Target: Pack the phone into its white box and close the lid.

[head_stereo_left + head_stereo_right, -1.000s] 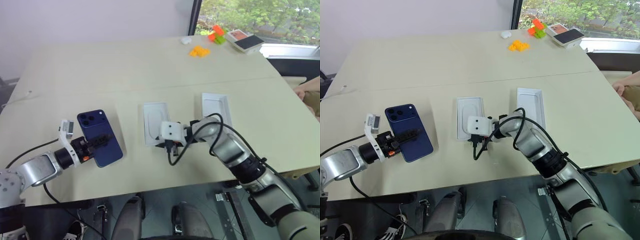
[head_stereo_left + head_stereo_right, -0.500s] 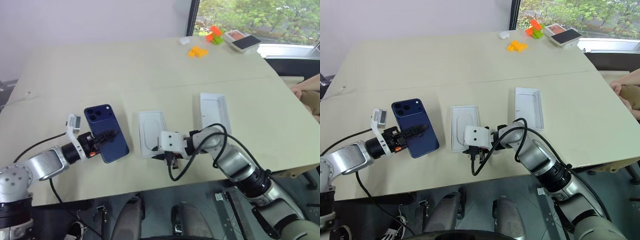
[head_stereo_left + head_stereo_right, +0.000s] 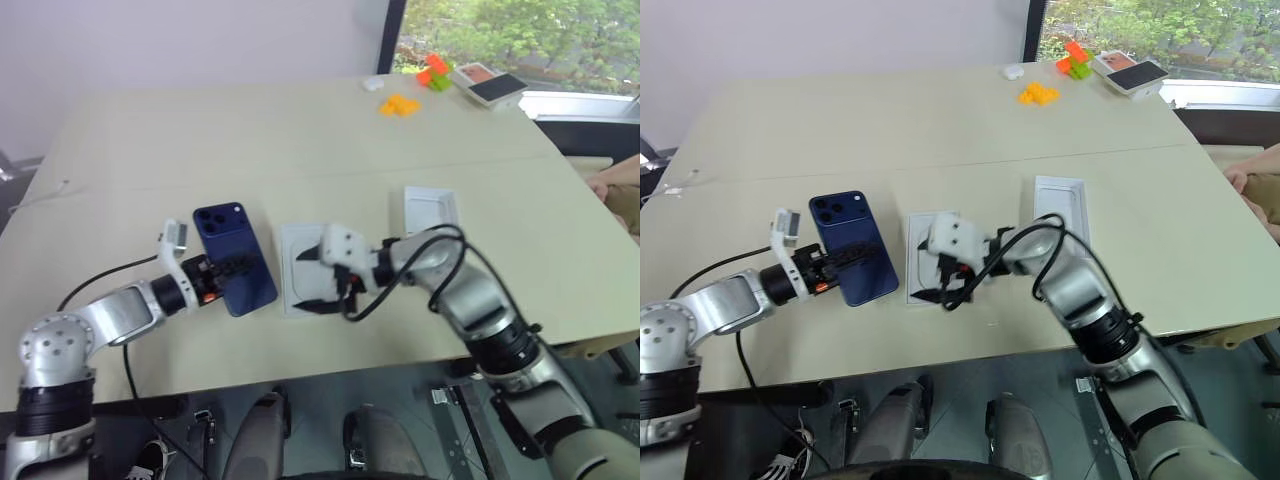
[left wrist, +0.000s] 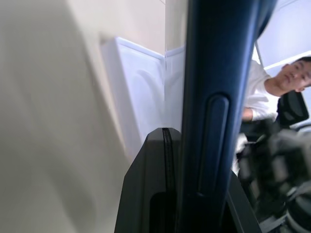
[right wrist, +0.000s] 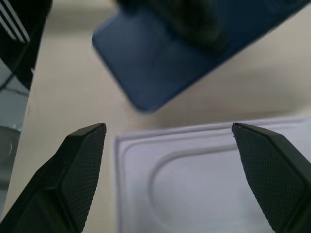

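My left end effector (image 3: 222, 275) clamps the phone (image 3: 236, 258), long axis at a slant to the white insert (image 3: 300, 262) just beside, under my wide-open right end effector (image 3: 312, 280).

A pale beige table (image 3: 150, 140) is seen, carrying a white insert (image 3: 923, 262) directly below the right claw (image 3: 315, 279). A white tray (image 3: 430, 212) lies beyond that claw, and orange blocks (image 3: 399, 104) and a distant box (image 3: 487, 83) far past it.

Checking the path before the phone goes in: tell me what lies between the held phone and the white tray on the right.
In the left eye view, the white insert with the oval recess lies between the phone and the white box, with the right pincer open over it.
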Motion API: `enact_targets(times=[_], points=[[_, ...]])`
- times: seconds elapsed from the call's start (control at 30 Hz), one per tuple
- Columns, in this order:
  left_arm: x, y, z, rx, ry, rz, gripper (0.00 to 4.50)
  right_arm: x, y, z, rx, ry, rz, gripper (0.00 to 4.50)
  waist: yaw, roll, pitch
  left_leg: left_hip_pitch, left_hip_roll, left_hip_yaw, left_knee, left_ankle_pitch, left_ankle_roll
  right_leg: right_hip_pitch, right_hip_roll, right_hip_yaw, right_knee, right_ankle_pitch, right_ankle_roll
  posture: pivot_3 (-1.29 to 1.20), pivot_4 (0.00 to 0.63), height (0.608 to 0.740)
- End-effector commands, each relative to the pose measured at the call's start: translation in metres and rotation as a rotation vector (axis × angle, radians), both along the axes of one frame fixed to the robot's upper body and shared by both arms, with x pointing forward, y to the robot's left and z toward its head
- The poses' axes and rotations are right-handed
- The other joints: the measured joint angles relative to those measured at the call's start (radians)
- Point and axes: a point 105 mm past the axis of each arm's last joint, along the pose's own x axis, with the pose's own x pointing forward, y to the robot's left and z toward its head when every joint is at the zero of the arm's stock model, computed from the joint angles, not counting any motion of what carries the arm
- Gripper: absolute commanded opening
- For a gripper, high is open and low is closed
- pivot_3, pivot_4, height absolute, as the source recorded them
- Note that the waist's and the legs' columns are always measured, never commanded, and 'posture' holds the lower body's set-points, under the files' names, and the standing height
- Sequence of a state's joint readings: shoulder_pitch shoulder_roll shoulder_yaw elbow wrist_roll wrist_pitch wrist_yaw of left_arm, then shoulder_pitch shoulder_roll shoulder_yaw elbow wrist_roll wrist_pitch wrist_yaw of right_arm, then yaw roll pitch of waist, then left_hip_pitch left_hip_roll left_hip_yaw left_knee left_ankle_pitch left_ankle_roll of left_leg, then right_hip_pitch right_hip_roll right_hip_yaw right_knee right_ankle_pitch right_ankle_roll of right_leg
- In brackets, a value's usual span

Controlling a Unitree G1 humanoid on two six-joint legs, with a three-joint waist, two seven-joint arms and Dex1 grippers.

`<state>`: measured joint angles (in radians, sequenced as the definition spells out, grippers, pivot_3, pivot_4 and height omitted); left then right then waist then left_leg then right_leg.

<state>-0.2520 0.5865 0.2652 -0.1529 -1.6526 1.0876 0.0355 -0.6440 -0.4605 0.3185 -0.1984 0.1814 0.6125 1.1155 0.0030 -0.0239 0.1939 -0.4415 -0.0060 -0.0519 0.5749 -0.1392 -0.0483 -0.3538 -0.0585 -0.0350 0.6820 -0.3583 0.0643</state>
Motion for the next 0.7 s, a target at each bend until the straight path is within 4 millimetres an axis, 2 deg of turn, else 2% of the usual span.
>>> enact_targets(times=[0.03,0.1,0.13,0.27,0.43,0.53,0.7], points=[[0.003,-0.022,0.018,-0.049,-0.041,-0.048,0.00,0.003,-0.021,0.024,0.110,0.015,0.019,4.33,0.007,0.000,0.000,0.000,0.000,0.000,0.001,0.000,0.001,0.000,0.000,0.000,0.000,0.001,0.001,0.00,0.150,0.740],[0.005,-0.031,0.017,-0.049,-0.030,-0.065,0.00,0.006,-0.036,0.026,0.127,0.033,0.009,4.33,0.007,0.000,0.000,0.000,0.000,0.001,0.003,-0.001,0.002,0.001,0.000,0.001,0.000,0.001,0.002,0.00,0.150,0.740],[0.007,-0.036,0.016,-0.054,-0.014,-0.074,0.00,0.008,-0.047,0.023,0.113,-0.012,0.007,4.33,0.008,0.000,0.000,0.000,0.000,0.002,0.003,-0.001,0.002,0.001,0.000,0.002,0.000,0.001,0.002,0.00,0.150,0.740],[0.024,-0.052,-0.002,-0.012,0.089,-0.039,0.00,0.018,-0.075,0.018,0.106,-0.026,-0.048,4.33,0.010,0.001,0.000,-0.001,0.000,0.002,0.004,-0.001,0.003,0.001,0.000,0.002,0.000,0.002,0.003,0.00,0.150,0.740],[0.033,-0.069,-0.002,-0.061,0.119,-0.060,0.00,0.022,-0.078,0.010,0.092,-0.043,-0.069,4.33,-0.002,0.001,0.000,-0.001,0.000,0.004,0.005,-0.001,0.003,0.001,0.000,0.002,0.001,0.002,0.003,0.00,0.150,0.740],[0.034,-0.074,-0.011,-0.036,0.160,-0.069,0.00,0.024,-0.077,0.007,0.080,-0.066,-0.072,4.33,-0.001,0.001,0.000,0.000,0.001,0.003,0.004,0.001,-0.001,0.001,0.002,0.002,0.001,0.002,0.003,0.00,0.150,0.740],[0.033,-0.075,-0.015,-0.014,0.171,-0.086,0.00,0.028,-0.077,0.006,0.082,-0.069,-0.089,4.33,0.005,0.001,0.000,-0.001,0.001,0.004,0.005,0.002,-0.002,0.001,0.002,0.003,0.001,0.002,0.003,0.00,0.150,0.740]])
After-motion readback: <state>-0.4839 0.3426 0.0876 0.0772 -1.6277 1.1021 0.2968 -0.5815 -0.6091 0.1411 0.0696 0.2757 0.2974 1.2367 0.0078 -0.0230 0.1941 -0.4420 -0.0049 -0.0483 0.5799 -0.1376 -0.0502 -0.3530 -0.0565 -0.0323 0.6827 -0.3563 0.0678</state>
